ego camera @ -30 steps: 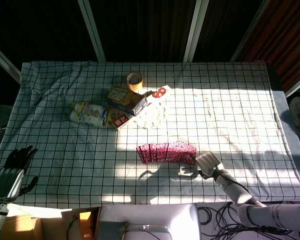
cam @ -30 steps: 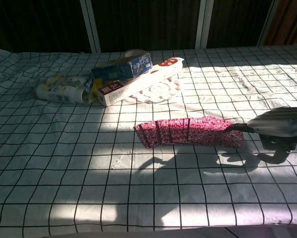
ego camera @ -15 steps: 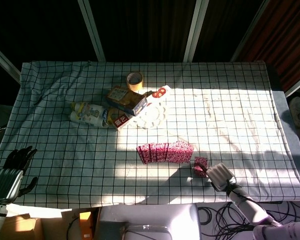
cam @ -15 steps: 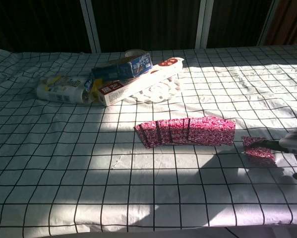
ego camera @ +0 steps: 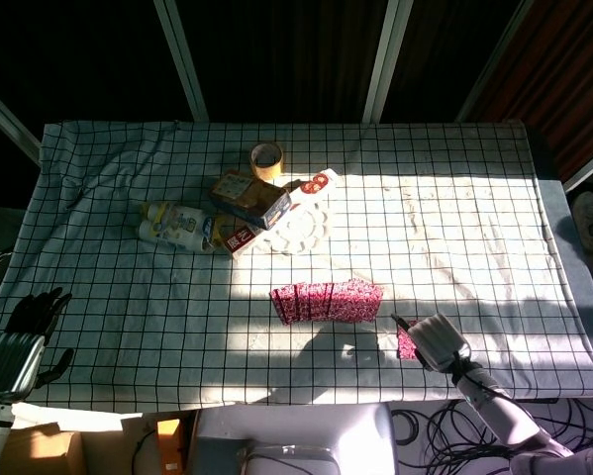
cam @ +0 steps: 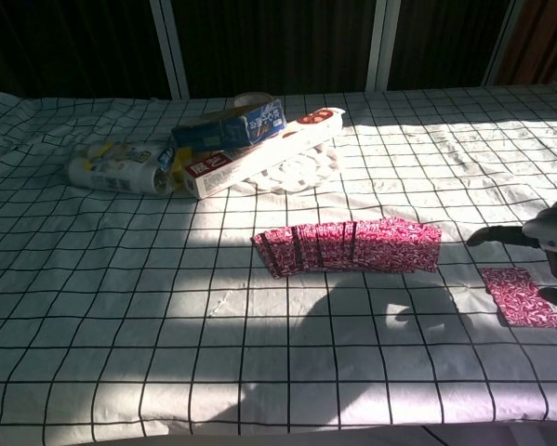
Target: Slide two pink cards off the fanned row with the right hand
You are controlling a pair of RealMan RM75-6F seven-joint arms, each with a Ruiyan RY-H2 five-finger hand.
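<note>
Sunlight falls across a checked tablecloth point(ego camera: 454, 198) before dark windows with pale frames point(ego camera: 182, 59).

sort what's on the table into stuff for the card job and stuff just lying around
For the job:
fanned row of pink cards
slid-off pink card, lying apart from the row
right hand

Just lying about:
tape roll
boxes
white packet
left hand, at the table's edge

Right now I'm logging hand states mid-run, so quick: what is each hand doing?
Left hand: open, holding nothing, at the table's near left edge.
Right hand: holds nothing; a finger points out above the slid-off pink card; open or closed cannot be told.
</note>
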